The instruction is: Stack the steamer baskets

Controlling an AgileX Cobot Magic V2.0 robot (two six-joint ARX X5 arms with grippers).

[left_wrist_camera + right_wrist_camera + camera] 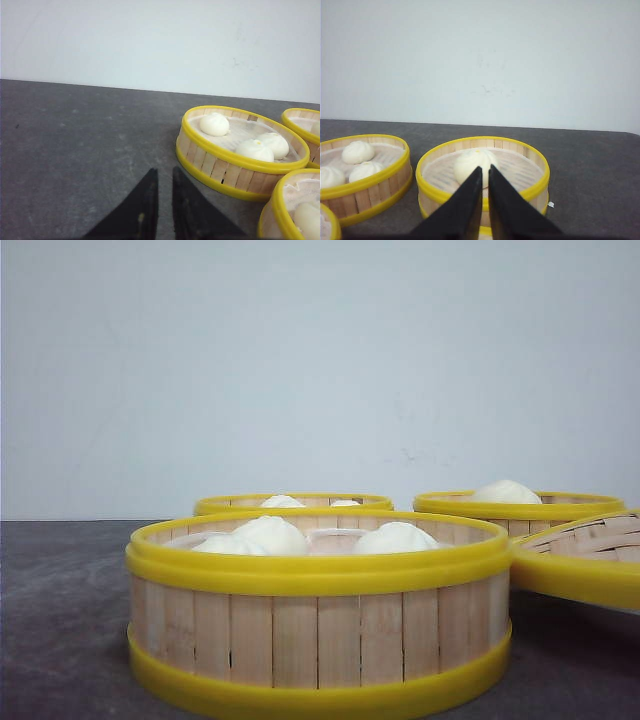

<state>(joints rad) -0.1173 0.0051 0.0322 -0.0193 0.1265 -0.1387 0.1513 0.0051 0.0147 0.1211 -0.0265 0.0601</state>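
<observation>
Three steamer baskets stand on the dark table. The nearest steamer basket (318,620) holds three white buns. Behind it on the left is a second basket (293,503) (242,150) (362,175), also with buns. At the back right is a third basket (520,508) (482,172) with one bun. My left gripper (164,171) is shut and empty over bare table, to the left of the baskets. The right gripper (485,169) is shut and empty, hovering just in front of the one-bun basket. Neither gripper shows in the front view.
A woven-topped lid with a yellow rim (585,560) sits tilted at the right edge of the front view, next to the nearest basket. A plain white wall runs behind the table. Bare dark tabletop (75,140) stretches left of the baskets.
</observation>
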